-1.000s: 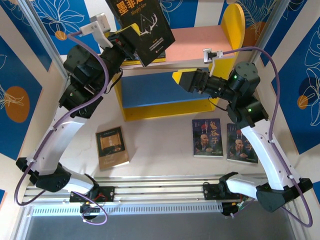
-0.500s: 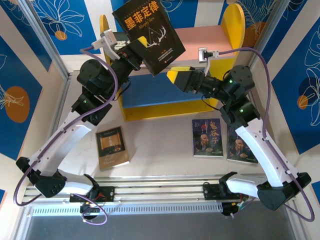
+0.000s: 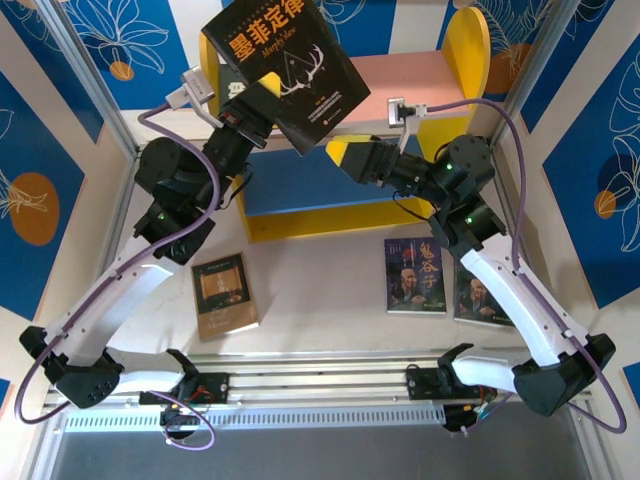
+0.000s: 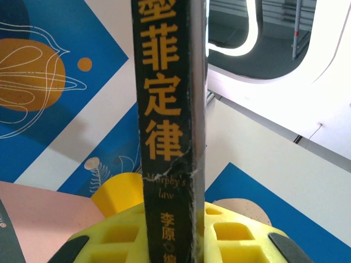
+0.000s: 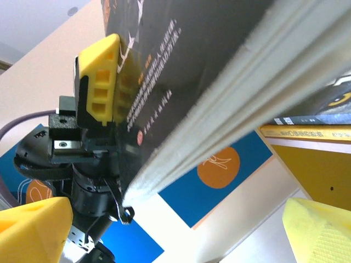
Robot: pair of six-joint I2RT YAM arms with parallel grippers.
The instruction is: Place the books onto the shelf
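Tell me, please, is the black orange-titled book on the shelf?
No: the left gripper holds the black book aloft, not resting on the shelf.

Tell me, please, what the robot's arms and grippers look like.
The left arm and right arm share white lower links, black joints with green lights and a looping purple cable each. The left gripper and right gripper carry yellow, grid-hollowed fingers.

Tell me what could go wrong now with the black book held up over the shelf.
The left tool grips the black book only along one edge, tilted, so it may swing or slip. The open right tool sits close beneath the book; a bump could knock it loose above the shelf.
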